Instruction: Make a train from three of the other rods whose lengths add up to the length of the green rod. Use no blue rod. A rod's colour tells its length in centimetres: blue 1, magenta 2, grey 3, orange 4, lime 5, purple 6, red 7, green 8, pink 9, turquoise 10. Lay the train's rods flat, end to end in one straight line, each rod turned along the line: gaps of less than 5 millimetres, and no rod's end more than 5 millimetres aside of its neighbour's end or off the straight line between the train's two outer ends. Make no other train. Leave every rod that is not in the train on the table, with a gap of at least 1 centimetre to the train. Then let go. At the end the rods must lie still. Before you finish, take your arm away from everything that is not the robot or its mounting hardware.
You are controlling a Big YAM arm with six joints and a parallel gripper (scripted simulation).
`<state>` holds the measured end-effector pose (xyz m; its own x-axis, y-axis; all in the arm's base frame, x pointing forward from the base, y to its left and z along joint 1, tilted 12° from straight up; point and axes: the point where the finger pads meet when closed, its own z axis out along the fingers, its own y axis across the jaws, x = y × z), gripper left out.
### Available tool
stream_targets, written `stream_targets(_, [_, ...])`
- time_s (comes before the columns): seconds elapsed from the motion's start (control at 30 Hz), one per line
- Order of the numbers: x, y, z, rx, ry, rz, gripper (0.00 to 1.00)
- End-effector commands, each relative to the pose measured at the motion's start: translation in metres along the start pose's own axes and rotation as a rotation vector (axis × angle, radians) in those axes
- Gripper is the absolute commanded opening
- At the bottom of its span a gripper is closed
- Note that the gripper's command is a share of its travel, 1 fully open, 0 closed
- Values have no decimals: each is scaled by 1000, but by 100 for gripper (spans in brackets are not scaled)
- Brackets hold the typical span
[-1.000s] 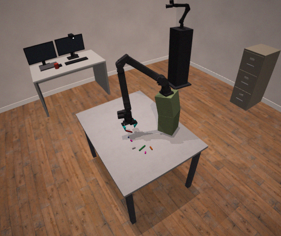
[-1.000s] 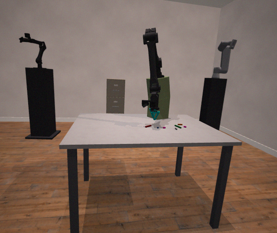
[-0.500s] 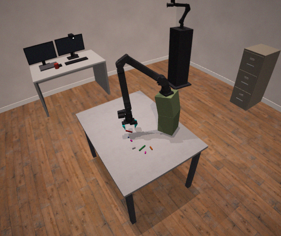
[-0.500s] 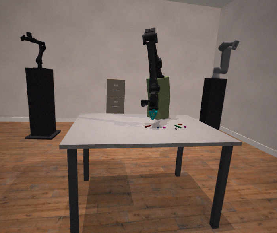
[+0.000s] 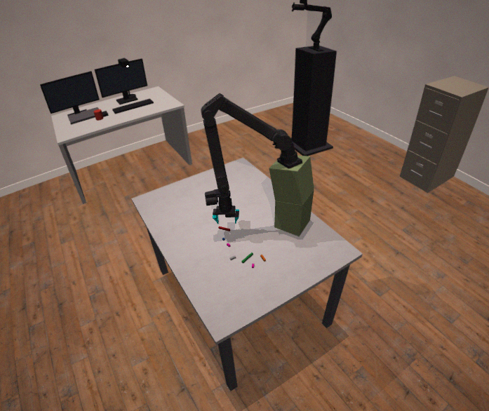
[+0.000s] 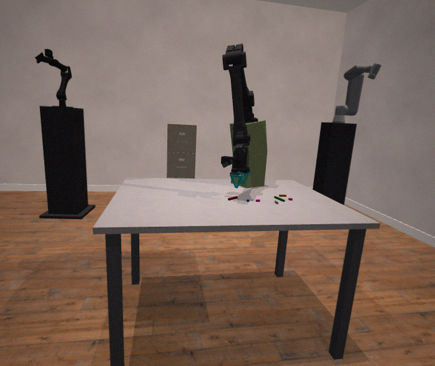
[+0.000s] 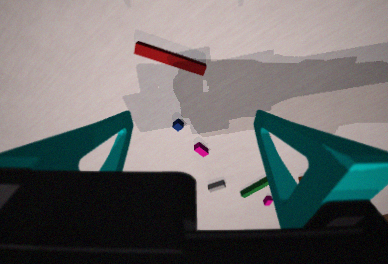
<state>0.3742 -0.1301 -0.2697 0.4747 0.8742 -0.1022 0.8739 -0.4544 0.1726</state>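
Two fingers (image 5: pixel 225 219) (image 6: pixel 239 179) (teal ones) stand wide, holding nothing.

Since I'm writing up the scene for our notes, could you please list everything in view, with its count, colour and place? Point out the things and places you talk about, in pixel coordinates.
red rod (image 5: pixel 224 228) (image 6: pixel 232 198) (image 7: pixel 170 58): 1, red, on the table below the claw
blue rod (image 5: pixel 223 238) (image 6: pixel 248 200) (image 7: pixel 178 125): 1, blue, beside a magenta rod
magenta rods: 2, magenta, on the table
grey rod (image 5: pixel 232 257) (image 6: pixel 276 202) (image 7: pixel 217 185): 1, grey, near the green rod
green rod (image 5: pixel 247 257) (image 6: pixel 279 198) (image 7: pixel 254 187): 1, green, between grey and orange
orange rod (image 5: pixel 262 257) (image 6: pixel 282 195): 1, orange, beside green
table (image 5: pixel 182 247) (image 6: pixel 194 214): 1, pale top, under the rods
monitors: 2, dark, on the desk
mug (image 5: pixel 98 114): 1, red, on the desk
desk (image 5: pixel 125 119): 1, white, by the wall
filing cabinet (image 5: pixel 435 132) (image 6: pixel 181 146): 1, grey-brown, on the floor
pedestals: 2, black, with spare arms
plinth (image 5: pixel 293 194) (image 6: pixel 258 153): 1, green, under the arm
arm (image 5: pixel 215 150) (image 6: pixel 238 94): 1, black, above the table
claw (image 5: pixel 226 219) (image 6: pixel 239 185) (image 7: pixel 193 117): 1, teal-fingered, open
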Motion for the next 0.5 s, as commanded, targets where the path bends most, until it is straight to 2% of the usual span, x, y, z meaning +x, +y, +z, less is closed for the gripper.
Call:
stream_targets(0.0, [-7, 14, -10, -38, 4, 133, 100])
stream_targets(0.13, [-8, 14, -10, -39, 6, 192, 100])
stream_targets(0.47, [-7, 15, -10, -40, 6, 196, 100])
